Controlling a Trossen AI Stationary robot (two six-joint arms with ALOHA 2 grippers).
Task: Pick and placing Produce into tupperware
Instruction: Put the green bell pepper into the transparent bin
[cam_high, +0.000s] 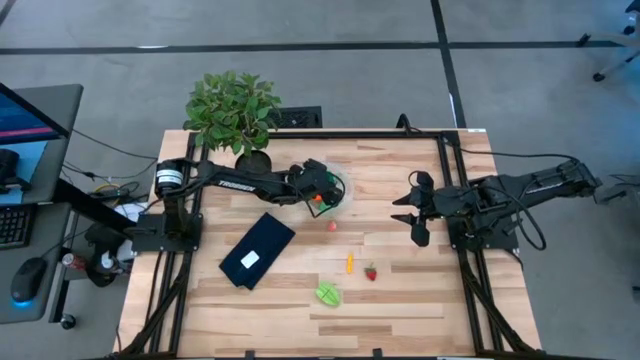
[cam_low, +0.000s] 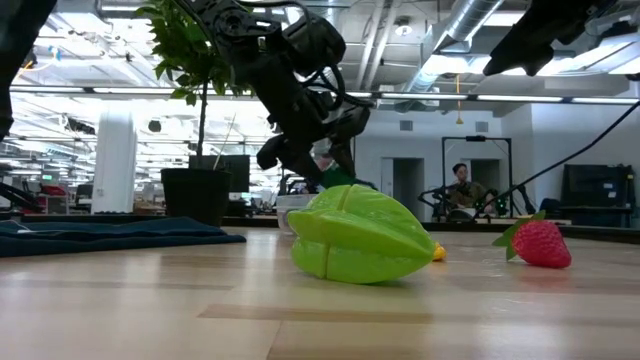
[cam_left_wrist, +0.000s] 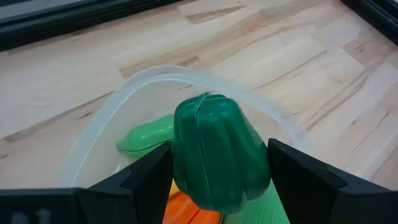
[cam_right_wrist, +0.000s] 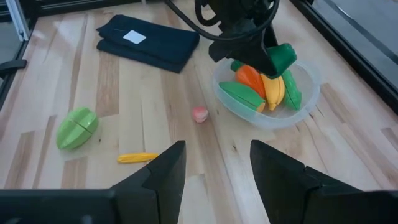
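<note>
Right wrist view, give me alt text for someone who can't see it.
The left gripper holds a dark green piece over a clear tupperware already holding orange, yellow and green produce. On the wooden table lie a light green fruit, a small yellow piece and a folded dark cloth.

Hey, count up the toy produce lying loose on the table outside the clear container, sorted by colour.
Red: 2, the strawberry and a small reddish piece
Green: 1, the ribbed light green piece
Orange-yellow: 1, the thin stick
Total: 4
</note>
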